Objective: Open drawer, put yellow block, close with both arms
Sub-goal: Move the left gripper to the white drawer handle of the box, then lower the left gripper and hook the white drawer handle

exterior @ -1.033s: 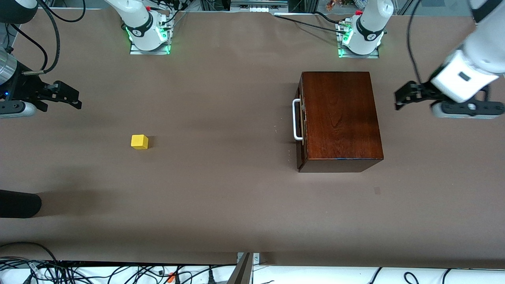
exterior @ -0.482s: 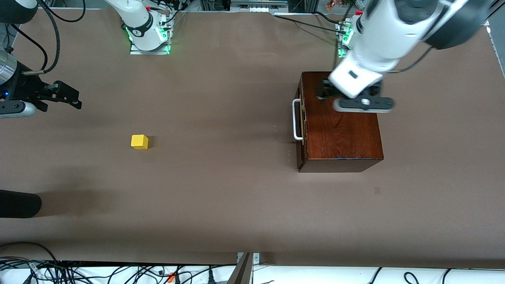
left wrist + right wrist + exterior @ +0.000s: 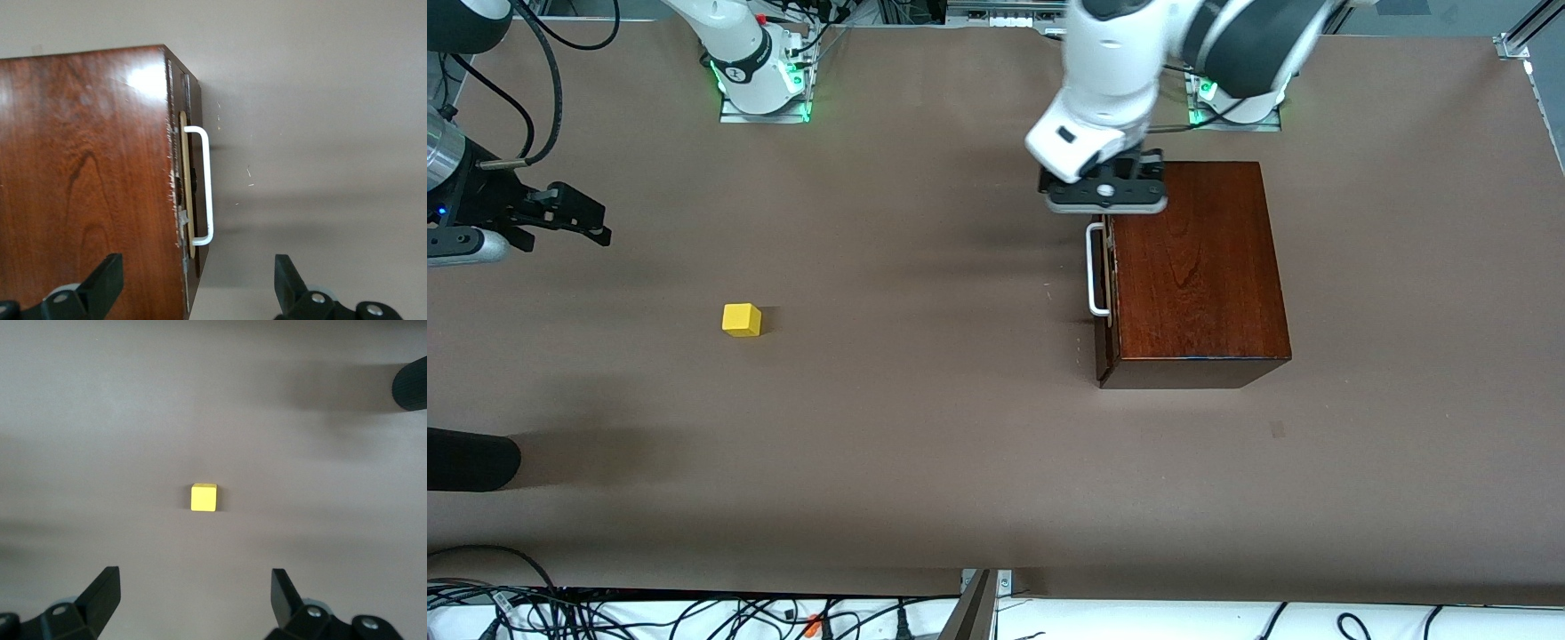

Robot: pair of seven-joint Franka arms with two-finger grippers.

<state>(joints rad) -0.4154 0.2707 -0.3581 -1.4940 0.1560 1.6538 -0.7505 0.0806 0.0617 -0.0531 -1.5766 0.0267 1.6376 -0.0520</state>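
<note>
Reaching down from its base, the left arm held its left claw (image 3: 1104,197) over the box corner farthest from the front camera, above the drawer (image 3: 1106,283) front; we saw its fingers (image 3: 100,287) spread wide, gripping nothing. The right claw (image 3: 574,218) waited at the right arm's end of the worktop (image 3: 925,444), jaws wide and empty. Nothing stood between the wooden box (image 3: 1193,267) and the yellow block (image 3: 742,320), which lay well apart. We noted the drawer shut, its white handle (image 3: 1094,269) facing the small plain cube
</note>
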